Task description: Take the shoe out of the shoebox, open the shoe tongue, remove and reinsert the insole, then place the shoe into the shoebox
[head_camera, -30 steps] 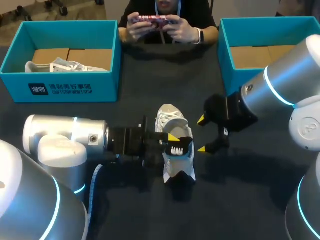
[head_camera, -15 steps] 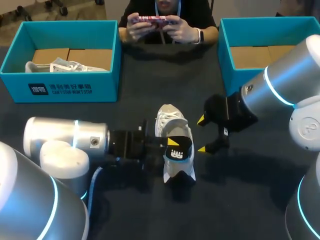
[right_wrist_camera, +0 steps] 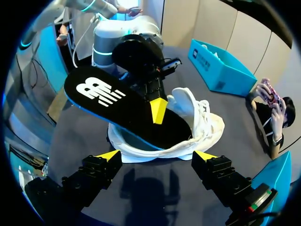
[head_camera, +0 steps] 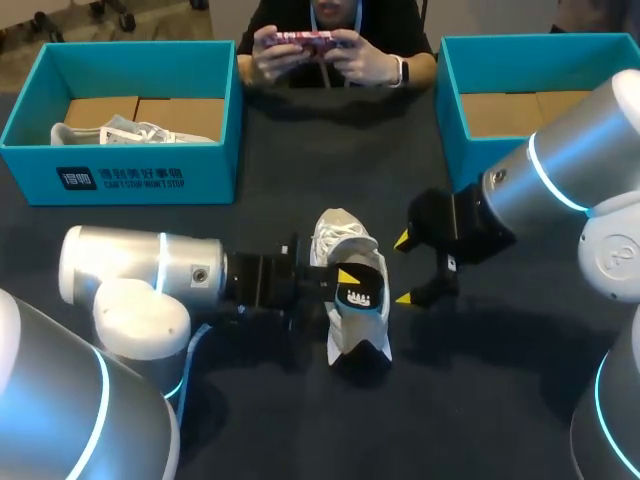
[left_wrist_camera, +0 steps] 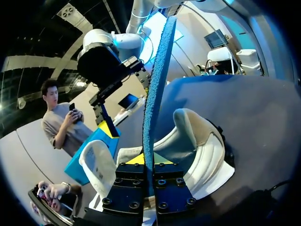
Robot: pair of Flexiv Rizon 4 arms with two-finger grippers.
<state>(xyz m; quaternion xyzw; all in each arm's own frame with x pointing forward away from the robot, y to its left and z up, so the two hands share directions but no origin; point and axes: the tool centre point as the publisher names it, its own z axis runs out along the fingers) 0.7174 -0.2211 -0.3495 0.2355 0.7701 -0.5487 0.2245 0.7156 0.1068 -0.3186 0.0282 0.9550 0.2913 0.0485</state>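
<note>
A white sneaker (head_camera: 340, 238) lies in the middle of the dark table. My left gripper (head_camera: 345, 277) is shut on the shoe's insole (head_camera: 360, 293), black on top with a white logo and blue underneath. It holds the insole just above the shoe's opening. In the left wrist view the insole (left_wrist_camera: 155, 84) stands edge-on between the fingers, above the sneaker (left_wrist_camera: 202, 141). My right gripper (head_camera: 403, 270) hangs open just right of the shoe. In the right wrist view my right gripper (right_wrist_camera: 156, 155) is a little short of the sneaker (right_wrist_camera: 202, 120) and the insole (right_wrist_camera: 117, 106).
A teal shoebox (head_camera: 120, 175) at the back left holds a second light-coloured shoe (head_camera: 130, 132). Another teal shoebox (head_camera: 455, 110) at the back right shows only its cardboard floor. My two arms flank the shoe closely.
My left gripper has closed a little tighter on the insole and rolled its wrist, so the insole has turned slightly above the shoe. The right arm has not moved.
</note>
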